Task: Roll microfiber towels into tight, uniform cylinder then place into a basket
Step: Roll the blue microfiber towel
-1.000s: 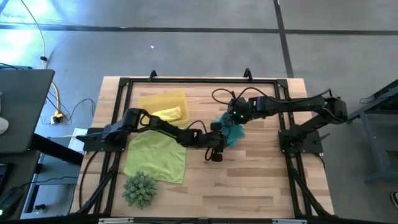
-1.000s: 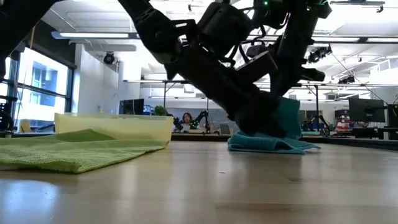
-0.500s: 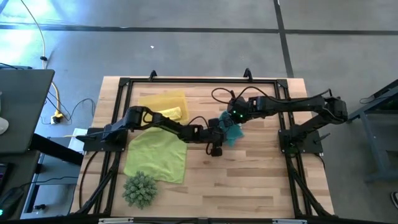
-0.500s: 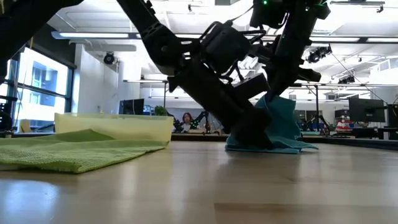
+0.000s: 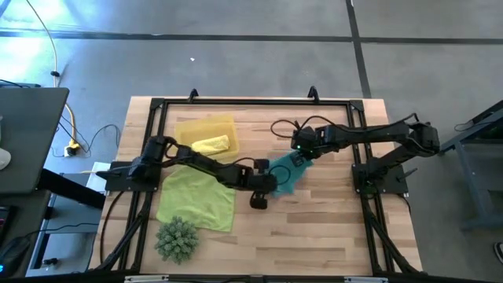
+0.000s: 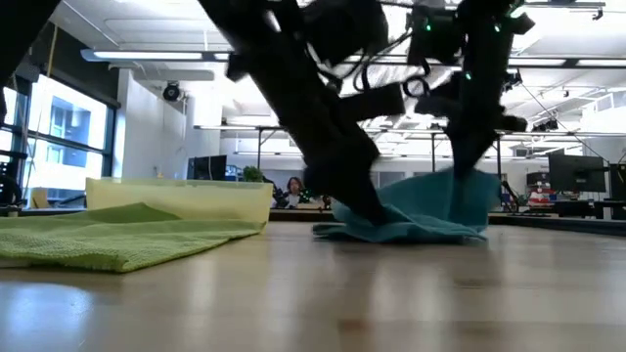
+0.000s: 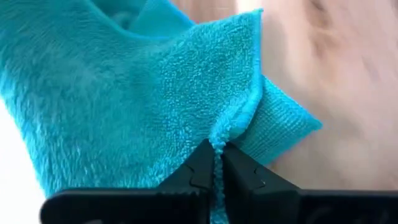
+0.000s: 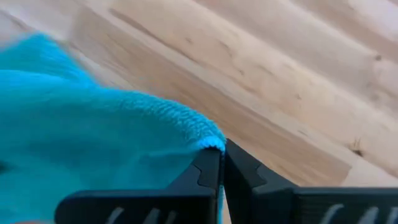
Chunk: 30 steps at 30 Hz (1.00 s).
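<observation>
While both grippers, left and right, pinch closed on its hems, the teal towel lies mid-table; soft and limp, best held at corners.

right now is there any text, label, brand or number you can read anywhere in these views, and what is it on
None can be read.
Teal towel, lime green towel, yellow towel and basket: no print or tag shows.
Left claw and right claw, both pinching the teal towel: no marking shows.
Screens and fixtures in the room behind the table: too small to read.
</observation>
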Tool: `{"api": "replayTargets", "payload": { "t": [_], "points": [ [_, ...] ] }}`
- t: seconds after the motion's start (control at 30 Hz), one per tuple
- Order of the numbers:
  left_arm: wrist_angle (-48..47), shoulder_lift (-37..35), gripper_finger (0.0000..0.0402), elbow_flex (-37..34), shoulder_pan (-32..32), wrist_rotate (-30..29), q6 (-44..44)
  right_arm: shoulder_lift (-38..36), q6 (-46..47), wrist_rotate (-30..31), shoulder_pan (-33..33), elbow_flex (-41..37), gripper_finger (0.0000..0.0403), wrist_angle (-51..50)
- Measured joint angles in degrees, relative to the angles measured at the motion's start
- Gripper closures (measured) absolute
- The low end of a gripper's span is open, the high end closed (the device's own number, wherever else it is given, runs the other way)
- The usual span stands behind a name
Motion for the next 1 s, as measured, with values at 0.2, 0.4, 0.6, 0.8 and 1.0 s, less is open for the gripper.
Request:
{"api": "replayTargets", "payload": {
  "t": [0.2, 0.4, 0.6, 0.8, 1.0],
  "points": [
    [-10.58, -3.89, 0.0399, -0.03, -2.68, -0.23, 0.96, 0.0, 2.11, -1.49, 2.19, -9.62, 0.0403, 8.24],
    [-13.18, -3.53, 0.0381, 0.0, -2.77, -6.28, 1.02, 0.02, 5.08, -3.86, 6.69, -18.22, 0.0403, 23.62],
    [-14.25, -3.34, 0.0334, -0.03, -2.42, -8.38, 1.48, 0.0, 5.18, -3.35, 10.0, -20.63, 0.0403, 30.21],
    [-15.11, -3.37, 0.0273, -0.03, -3.02, -18.47, 4.02, 0.0, 5.16, -3.14, 10.65, -20.57, 0.0403, 31.31],
    [-20.45, -3.77, 0.025, -0.03, -4.54, -34.34, 1.79, 0.0, 5.05, -2.51, 10.64, -20.57, 0.0403, 31.29]
  ]
}}
